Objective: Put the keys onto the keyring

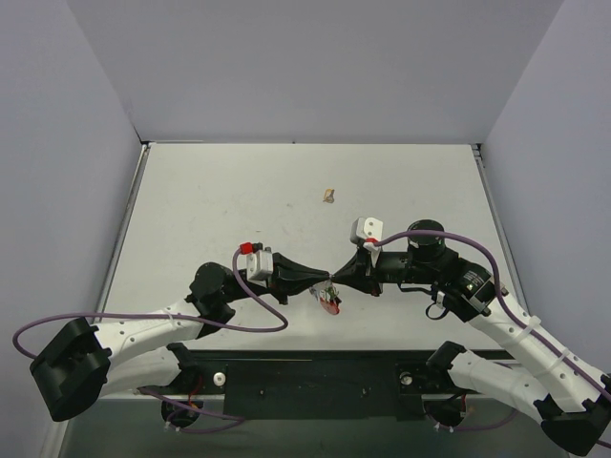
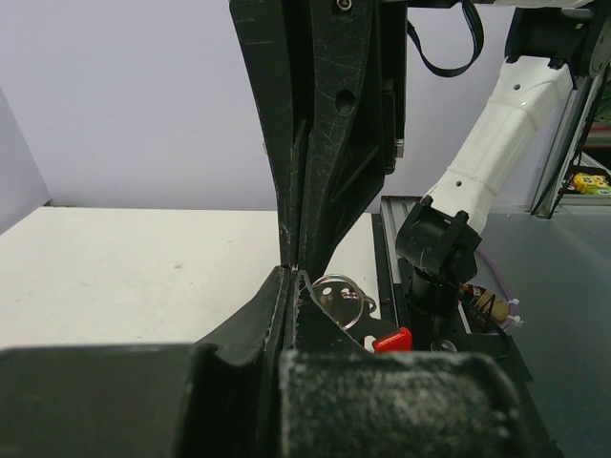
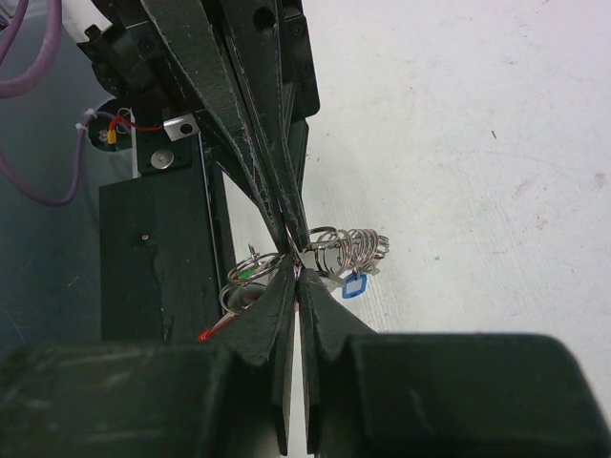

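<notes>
Left pincer (image 3: 286, 229), right pincer (image 3: 298, 279) tip to tip, both clamped on keys (image 3: 349, 254); bunch dangles beside tips

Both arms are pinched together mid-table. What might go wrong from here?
1. Left pincer and right pincer are shut tip to tip on the thin rings; pulling apart may bend them or slip one grip.
2. The rings hang above the table clear of the black mount; if dropped, they might land on the table top.
</notes>
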